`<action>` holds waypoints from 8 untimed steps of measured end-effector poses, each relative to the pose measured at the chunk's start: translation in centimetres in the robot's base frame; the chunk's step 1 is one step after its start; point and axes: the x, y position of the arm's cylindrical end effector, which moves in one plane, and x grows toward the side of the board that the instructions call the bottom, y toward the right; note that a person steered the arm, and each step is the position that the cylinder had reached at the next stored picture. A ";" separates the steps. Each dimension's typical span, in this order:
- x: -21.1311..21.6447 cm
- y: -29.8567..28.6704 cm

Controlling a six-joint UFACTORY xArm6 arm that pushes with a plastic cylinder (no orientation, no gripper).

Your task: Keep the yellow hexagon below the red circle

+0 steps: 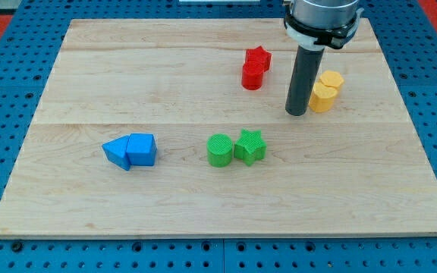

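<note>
on the pale wooden table (89,76), eight small blocks in four touching pairs; toward the view's top, a red star block (259,57) touching a red circle block (253,76) just below it; at the view's right, a yellow hexagon block (331,80) touching a second yellow block (322,98), shape unclear, just below and left of it; yellow hexagon level with the red circle, well to its right, not below it; dark rod tool with no jaws, so nothing to open, close or grip; my tip (297,113) down on the table just left of the lower yellow block, right of and below the red pair; lower down, a green circle block (220,150) touching a green star block (249,146); at the view's left, a blue triangular block (117,153) touching a second blue block (142,150).
</note>
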 end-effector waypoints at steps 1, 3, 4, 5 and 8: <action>1.4 2.1; 1.0 10.2; -2.5 10.4; -5.3 11.1; -3.4 1.6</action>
